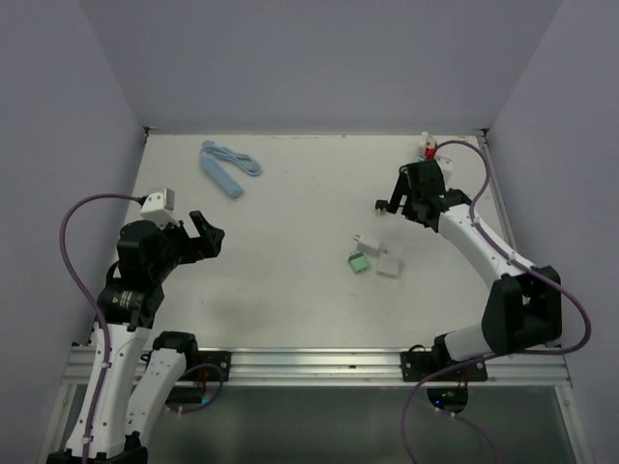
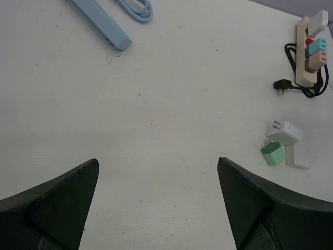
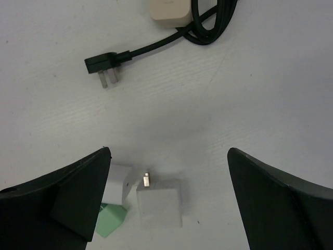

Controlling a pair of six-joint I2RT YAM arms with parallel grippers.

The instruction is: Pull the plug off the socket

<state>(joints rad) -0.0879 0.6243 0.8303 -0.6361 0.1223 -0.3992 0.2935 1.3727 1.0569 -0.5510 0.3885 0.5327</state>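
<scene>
**A:** Both arms are hovering with jaws spread wide and nothing in them. The left gripper point(image 1: 209, 235) is hanging over the table's point(image 1: 290, 300) left side, the right gripper point(image 1: 391, 202) near the far right corner.

**B:** The power strip point(image 2: 302, 67) is lying by that corner, holding a white plug point(image 2: 318, 21), a teal plug point(image 2: 317, 48) and a brown plug point(image 2: 314, 62). Three loose adapters point(image 2: 283, 133) are lying well apart from it.

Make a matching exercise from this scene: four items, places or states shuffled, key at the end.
Items:
1 blue power strip
2 beige power strip
3 black plug
4 green adapter

Places or states:
A lying unplugged, prongs bare
B far side of the table, left
C has a teal adapter plugged in
D mid-table, beside a white adapter

Pairs: 1-B, 2-C, 3-A, 4-D
</scene>
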